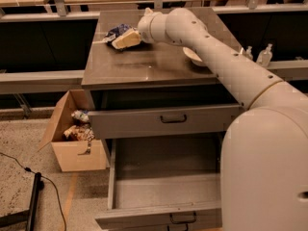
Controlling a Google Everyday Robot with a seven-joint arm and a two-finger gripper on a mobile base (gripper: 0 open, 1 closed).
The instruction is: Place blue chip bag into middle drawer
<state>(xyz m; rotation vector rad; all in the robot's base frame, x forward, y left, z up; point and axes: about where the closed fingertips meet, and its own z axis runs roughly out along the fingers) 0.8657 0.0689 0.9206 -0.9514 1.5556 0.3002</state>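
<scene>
The blue chip bag (115, 32) lies crumpled at the back left of the cabinet top (144, 69). My gripper (126, 39) reaches over the top from the right and is held open above the bag's right side, covering part of it. The middle drawer (163, 174) is pulled out wide below, and its flat grey floor is bare. Its dark loop handle (183, 218) shows at the front edge. The alike grey drawer front (163, 120) above it sticks out only slightly.
A white bowl (191, 57) stands on the right of the cabinet top, partly behind my arm. An open cardboard box (77, 141) with wrappers stands on the floor left of the drawers. A black cable (29, 172) runs over the floor. Bottles (264, 56) stand at the right.
</scene>
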